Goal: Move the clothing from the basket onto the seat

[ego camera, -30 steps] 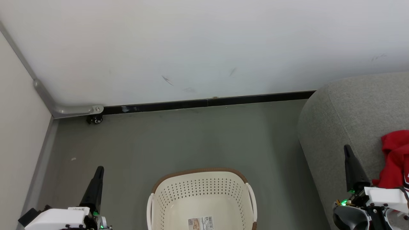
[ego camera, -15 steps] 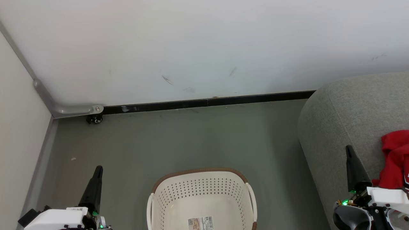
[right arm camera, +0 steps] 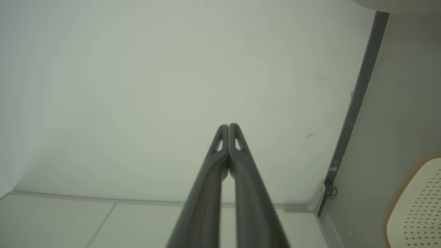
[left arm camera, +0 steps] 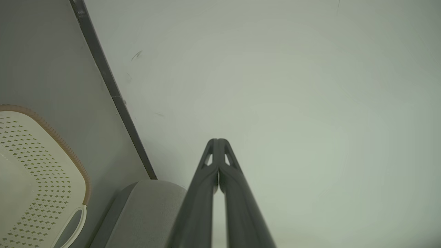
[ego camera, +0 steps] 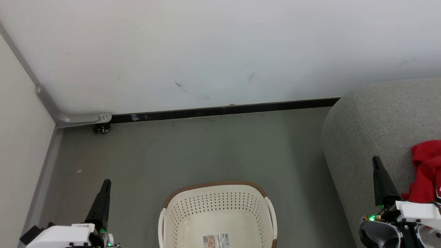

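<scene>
progress: your cream-white perforated plastic basket (ego camera: 217, 206) with the brown rim shows a bare bottom apart from its label (ego camera: 216, 240). The move looks done, though the basket's near part is cut off.
left gripper (ego camera: 105, 188): dark fingers pressed together, empty, over the floor left of the basket.
seat (ego camera: 372, 117): large, grey, woven upholstery, right of the basket.
right gripper (ego camera: 377, 166): fingers pinched together, empty, above the seat's left edge.
clothing (ego camera: 425, 172): red garments heaped on the seat, just right of your right gripper.

A scuffed white wall (ego camera: 220, 44) meets a grey-green floor (ego camera: 206, 151) along a black baseboard (ego camera: 224, 111).
</scene>
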Available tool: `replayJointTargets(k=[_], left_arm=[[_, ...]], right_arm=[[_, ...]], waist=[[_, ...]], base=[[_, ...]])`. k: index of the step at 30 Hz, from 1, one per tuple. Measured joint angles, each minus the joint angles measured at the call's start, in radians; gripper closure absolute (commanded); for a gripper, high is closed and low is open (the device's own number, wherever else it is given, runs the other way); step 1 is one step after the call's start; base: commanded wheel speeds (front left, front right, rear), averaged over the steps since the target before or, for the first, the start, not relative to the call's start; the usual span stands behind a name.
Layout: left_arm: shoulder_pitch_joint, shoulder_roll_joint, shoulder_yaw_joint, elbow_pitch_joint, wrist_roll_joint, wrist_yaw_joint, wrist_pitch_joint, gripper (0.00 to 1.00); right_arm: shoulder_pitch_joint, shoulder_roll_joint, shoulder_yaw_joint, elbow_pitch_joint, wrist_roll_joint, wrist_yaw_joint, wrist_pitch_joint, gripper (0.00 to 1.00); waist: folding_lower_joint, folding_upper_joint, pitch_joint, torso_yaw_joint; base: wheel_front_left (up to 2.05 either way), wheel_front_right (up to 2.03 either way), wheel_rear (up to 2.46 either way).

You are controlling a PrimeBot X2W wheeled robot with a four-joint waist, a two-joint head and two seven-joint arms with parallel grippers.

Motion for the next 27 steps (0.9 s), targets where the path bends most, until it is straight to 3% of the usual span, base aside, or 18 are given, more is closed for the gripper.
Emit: replayJointTargets(k=[27], left_arm=[[-0.001,0.000,0.001,0.007,0.000,-0.001,0.000,1.00]], right_arm=[[-0.009,0.000,-0.003,0.002,0.000,0.000,0.001,1.00]], waist=[[-0.0001,0.0000,0.000,0.000]], base=[[0.00,0.00,0.00]])
